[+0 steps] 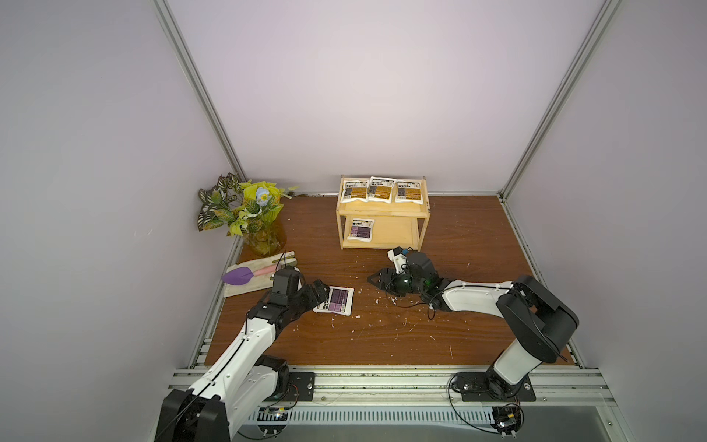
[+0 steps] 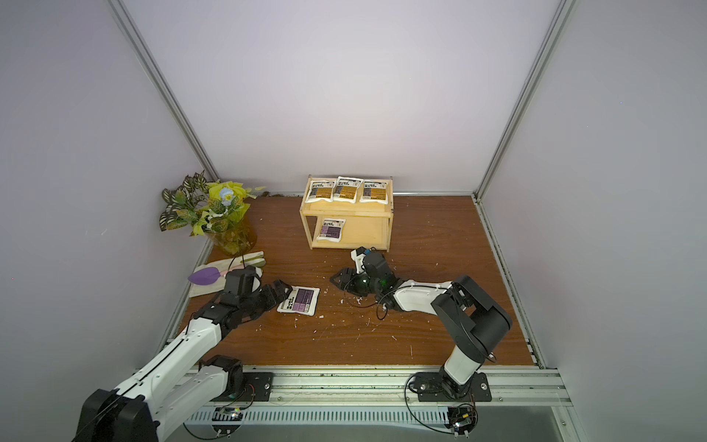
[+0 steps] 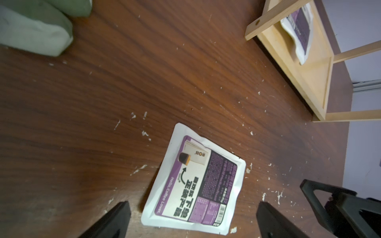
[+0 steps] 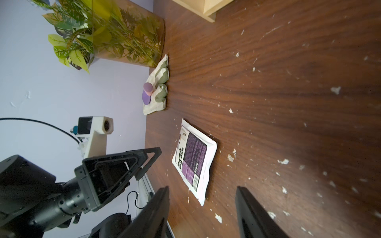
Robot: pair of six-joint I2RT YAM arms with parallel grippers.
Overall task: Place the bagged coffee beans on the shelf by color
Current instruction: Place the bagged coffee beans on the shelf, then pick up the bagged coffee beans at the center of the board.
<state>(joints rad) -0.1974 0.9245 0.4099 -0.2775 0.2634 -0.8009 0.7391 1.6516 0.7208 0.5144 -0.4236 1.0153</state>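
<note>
Pale-wood two-tier shelf [image 1: 382, 215]: top tier holds 3 flat white pouches w/ golden-brown labels [image 1: 380, 188], side by side. Lower tier has 1 white purple-label pouch [image 1: 360, 229] at its left end. 2nd purple pouch [image 1: 334, 300] lies flat on dark wood table [image 1: 382, 336], well in front of shelf. Left gripper [image 1: 322, 294] released, jaws spread either side of 2nd purple pouch's end, no grip. Right gripper [image 1: 374, 281] spread too, empty, between shelf & 2nd purple pouch.

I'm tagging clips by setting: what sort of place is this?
Probably a robot lab test cell: a left arm and right arm bolted to an aluminium rail, bare walls, a small staged wooden shelf.
</note>
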